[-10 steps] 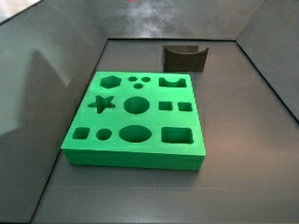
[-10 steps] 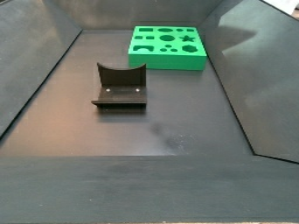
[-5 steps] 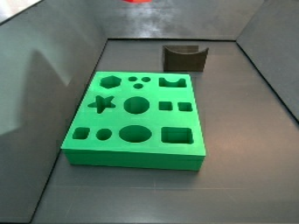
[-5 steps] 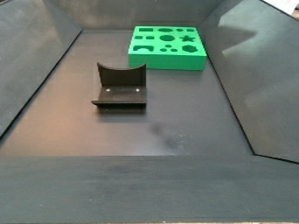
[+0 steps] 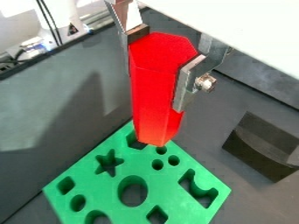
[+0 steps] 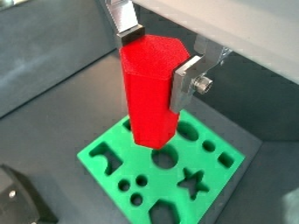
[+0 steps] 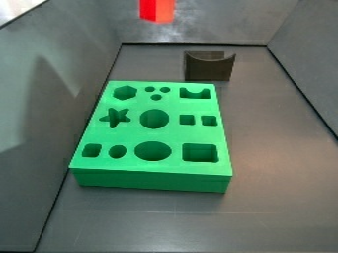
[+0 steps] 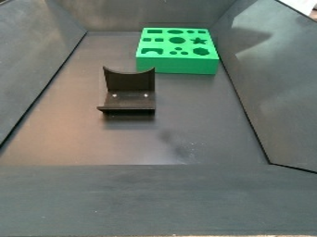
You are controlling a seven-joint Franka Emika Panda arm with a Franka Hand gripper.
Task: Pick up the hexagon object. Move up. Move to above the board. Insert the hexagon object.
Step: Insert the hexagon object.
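Your gripper (image 5: 162, 54) has its flat silver fingers (image 6: 187, 77) clamped on the tall bright red hexagonal peg (image 5: 156, 87), holding it upright high above the thick green board with shaped cut-outs (image 7: 152, 134). In a side view, the dark L-shaped fixture (image 8: 126, 93) stands mid-floor, well apart from the board (image 8: 179, 49) near the far wall.

High above the board (image 6: 163, 166), which lies flat on the floor (image 8: 186, 139) well apart from the fixture (image 8: 128, 91), the gripper (image 6: 162, 54) holds the hexagon object (image 6: 152, 92) upright between its fingers (image 6: 187, 79), clear of the board's holes.
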